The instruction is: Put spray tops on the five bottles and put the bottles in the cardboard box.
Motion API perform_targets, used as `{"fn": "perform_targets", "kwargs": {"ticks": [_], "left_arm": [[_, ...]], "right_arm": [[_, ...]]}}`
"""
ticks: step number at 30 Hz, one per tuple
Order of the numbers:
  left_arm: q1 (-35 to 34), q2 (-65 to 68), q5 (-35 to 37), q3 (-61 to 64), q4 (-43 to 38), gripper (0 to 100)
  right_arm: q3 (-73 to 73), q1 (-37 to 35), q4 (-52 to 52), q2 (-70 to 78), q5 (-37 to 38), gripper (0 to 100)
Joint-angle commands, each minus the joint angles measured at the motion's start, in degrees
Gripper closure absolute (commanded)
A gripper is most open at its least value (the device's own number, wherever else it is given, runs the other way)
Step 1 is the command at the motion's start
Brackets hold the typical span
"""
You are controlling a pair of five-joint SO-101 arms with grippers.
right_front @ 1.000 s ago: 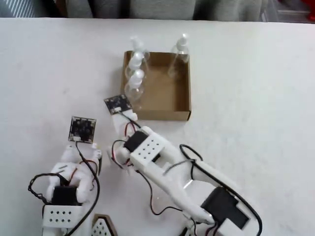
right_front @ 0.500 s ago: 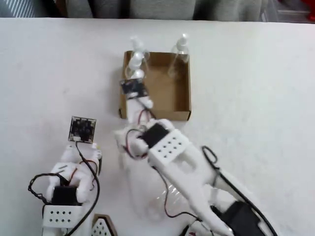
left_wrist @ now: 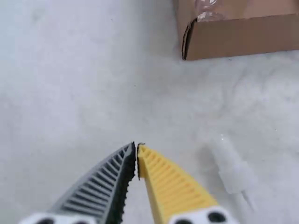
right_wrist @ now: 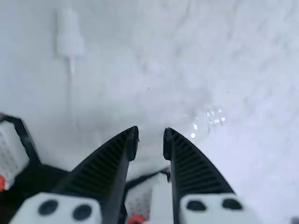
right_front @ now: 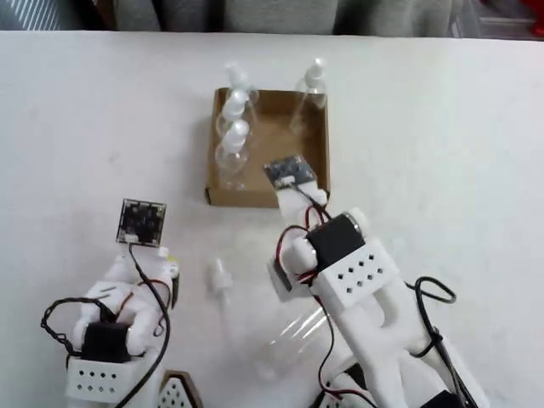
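Note:
The cardboard box [right_front: 310, 183] stands at mid-table with several clear bottles in it, white spray tops on: a row along its left wall [right_front: 233, 136] and one at the back right [right_front: 311, 85]. A loose spray top [right_front: 220, 277] lies on the table in front of the box, between the arms; it is also in the left wrist view [left_wrist: 232, 168] and the right wrist view [right_wrist: 69, 37]. A clear bottle [right_front: 293, 336] lies on its side by the right arm's base. My left gripper [left_wrist: 137, 148] is shut and empty beside the top. My right gripper [right_wrist: 150, 137] is slightly open, empty, above bare table.
The right arm [right_front: 344, 255] stretches up to the box's front right corner. The left arm [right_front: 119, 323] sits at the near left. The box's front wall [left_wrist: 243, 37] stands close ahead of the left gripper. Open table lies to the left and right.
The right arm has swung from the box's front left corner across to its front right corner, uncovering the loose spray top. The left arm has barely moved.

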Motion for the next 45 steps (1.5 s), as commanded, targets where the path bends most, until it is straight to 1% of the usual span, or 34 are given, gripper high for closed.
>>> {"fn": "perform_targets", "kwargs": {"ticks": [1, 3, 6, 8, 11, 15, 17, 18, 20, 23, 25, 31, 36, 38, 45], "left_arm": [[3.2, 4.3, 0.7, -8.9, 4.6, 97], [6.2, 8.8, 0.9, -12.2, 6.4, 97], [9.3, 16.0, 1.1, -16.2, 7.4, 97], [10.6, 19.8, 3.4, -17.8, 6.9, 97], [14.5, 23.3, 6.2, -18.7, 6.3, 97], [22.2, 24.1, 10.1, -16.3, 2.0, 96], [25.0, 24.2, 13.4, -13.5, -0.9, 96], [26.1, 24.2, 15.0, -12.3, -2.1, 95], [27.4, 24.2, 17.2, -11.5, -2.9, 88], [27.6, 24.2, 18.8, -11.3, -2.7, 76], [27.6, 24.3, 19.3, -11.3, -2.3, 72], [25.1, 24.4, 19.6, -11.2, -2.9, 76], [23.2, 24.7, 19.6, -11.2, -3.3, 76], [23.0, 27.2, 19.6, -11.4, -3.5, 76], [22.9, 41.7, 20.2, -11.7, -12.7, 76]], "right_arm": [[5.3, 1.5, 5.3, -2.3, 8.4, 96.1], [8.2, 1.7, 2.9, -1.8, 9.1, 98.7], [8.4, 1.8, 2.5, -2.2, 9.2, 98.2], [8.4, 1.8, 2.6, -2.2, 9.2, 98.3], [8.4, 2.5, 2.6, -2.2, 9.2, 98.3], [8.3, 8.2, 2.6, -1.6, 9.8, 98.4], [8.3, 10.3, 2.6, -1.6, 12.5, 98.4], [8.3, 11.4, 2.5, -1.6, 13.9, 98.4], [8.3, 13.8, 2.4, -1.5, 16.1, 98.4], [8.4, 16.7, 2.4, -1.5, 17.5, 98.4], [8.4, 18.0, 2.3, -1.5, 18.3, 98.4], [8.5, 18.4, 2.2, -1.5, 19.3, 98.4], [8.5, 18.2, 2.2, -1.5, 19.3, 98.4], [8.5, 18.2, 2.2, -1.5, 19.3, 98.4], [8.5, 18.2, 2.2, -1.5, 19.3, 98.4]]}}
